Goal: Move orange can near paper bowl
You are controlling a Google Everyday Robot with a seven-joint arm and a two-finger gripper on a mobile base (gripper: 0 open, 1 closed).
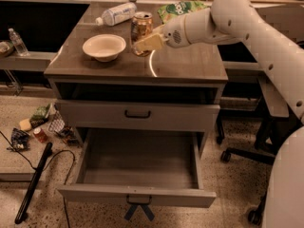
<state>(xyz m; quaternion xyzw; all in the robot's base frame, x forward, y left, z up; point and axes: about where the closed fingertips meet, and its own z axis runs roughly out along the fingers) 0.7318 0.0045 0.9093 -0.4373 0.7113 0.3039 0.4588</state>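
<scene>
The orange can [141, 30] stands upright on the cabinet top, orange-brown with a silver top, just right of the paper bowl [104, 47]. The bowl is cream-white, shallow and round, at the left middle of the top. My gripper [145, 41] reaches in from the right on a white arm and is shut on the can, its pale fingers [150, 42] across the can's lower front. The can's base looks at or just above the surface, a short gap from the bowl's rim.
A clear plastic water bottle [115, 14] lies at the back left of the cabinet top [190, 65]. A green chip bag [180, 7] lies at the back. The bottom drawer [140, 163] hangs open. Clutter [40, 125] lies on the floor at left. An office chair [266, 108] stands at right.
</scene>
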